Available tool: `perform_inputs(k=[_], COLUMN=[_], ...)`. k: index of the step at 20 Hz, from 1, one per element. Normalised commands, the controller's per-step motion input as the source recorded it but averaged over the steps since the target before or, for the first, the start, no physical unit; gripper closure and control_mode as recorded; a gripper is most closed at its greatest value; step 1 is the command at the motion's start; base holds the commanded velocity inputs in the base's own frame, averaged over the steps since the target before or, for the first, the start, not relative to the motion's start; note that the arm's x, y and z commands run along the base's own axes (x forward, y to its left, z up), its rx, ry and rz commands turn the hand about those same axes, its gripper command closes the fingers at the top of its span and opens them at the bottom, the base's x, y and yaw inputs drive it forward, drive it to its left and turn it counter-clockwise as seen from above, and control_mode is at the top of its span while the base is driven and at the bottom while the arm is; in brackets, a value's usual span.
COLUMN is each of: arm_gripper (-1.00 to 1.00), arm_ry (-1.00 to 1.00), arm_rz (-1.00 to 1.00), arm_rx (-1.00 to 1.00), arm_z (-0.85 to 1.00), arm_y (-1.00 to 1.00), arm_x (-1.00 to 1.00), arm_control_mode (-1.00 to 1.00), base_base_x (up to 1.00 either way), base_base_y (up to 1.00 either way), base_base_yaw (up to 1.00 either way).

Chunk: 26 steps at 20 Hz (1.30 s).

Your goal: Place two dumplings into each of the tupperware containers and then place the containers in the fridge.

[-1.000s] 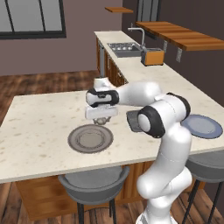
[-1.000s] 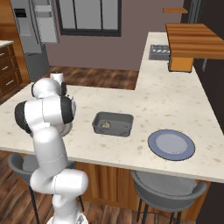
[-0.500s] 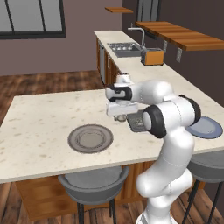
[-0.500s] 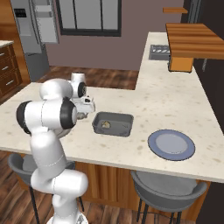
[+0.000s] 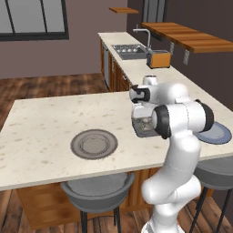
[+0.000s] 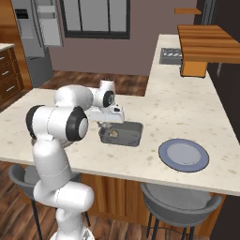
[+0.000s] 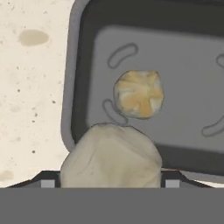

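**Second dumpling over the tray: release pending**

While the gripper (image 7: 110, 177) is closed on a dumpling (image 7: 111, 154), jaws spread wide by its bulk, it hangs over the near rim of a tupperware container (image 7: 70, 78). A first dumpling (image 7: 139, 94) already lies inside. Release is best made once the held piece is carried clear of the rim, beside the other, low enough not to bounce.

From the hand view the held dumpling and rim overlap are seen. From the right base view the container (image 6: 136, 136), blue plate (image 6: 183, 154) and fridge (image 6: 35, 37) are given; from the left base view, the grey plate (image 5: 94, 144).
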Motion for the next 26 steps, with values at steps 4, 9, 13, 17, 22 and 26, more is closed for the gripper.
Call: perform_inputs(k=[4, 9, 13, 17, 22, 26], arm_gripper=[1.00, 1.00, 1.00, 1.00, 1.00, 1.00], arm_ry=[0.00, 0.00, 0.00, 0.00, 0.00, 0.00], arm_rz=[0.00, 0.00, 0.00, 0.00, 0.00, 0.00], arm_rx=[0.04, 0.02, 0.00, 0.00, 0.00, 0.00], arm_z=[-0.08, -0.39, -0.44, -0.37, -0.19, -0.09], arm_y=[-1.00, -0.81, -0.23, 0.00, 0.00, 0.08], arm_x=[0.36, 0.20, 0.01, 0.00, 0.03, 0.00], arm_control_mode=[-1.00, -1.00, -1.00, -1.00, -1.00, -1.00], base_base_x=[0.00, 0.00, 0.00, 0.00, 0.00, 0.00], base_base_y=[0.00, 0.00, 0.00, 0.00, 0.00, 0.00], base_base_yaw=[0.00, 0.00, 0.00, 0.00, 0.00, 0.00])
